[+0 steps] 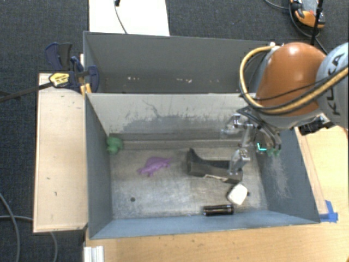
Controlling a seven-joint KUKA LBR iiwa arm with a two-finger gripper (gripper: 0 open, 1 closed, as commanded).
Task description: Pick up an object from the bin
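Reaching into the grey metal bin [101, 162] from the right, with the gripper [238, 167] low over the floor at the right end of a dark grey angled piece [197, 165] lying mid-floor; cannot tell whether spread, pressed together or pinching that piece. Stands just beside a small white block [238, 194], with a black cylinder [218, 210] near it by the front wall. Leaves a purple toy [154, 166] and a green ball [114, 144] well apart to the left, the ball in the far left corner.
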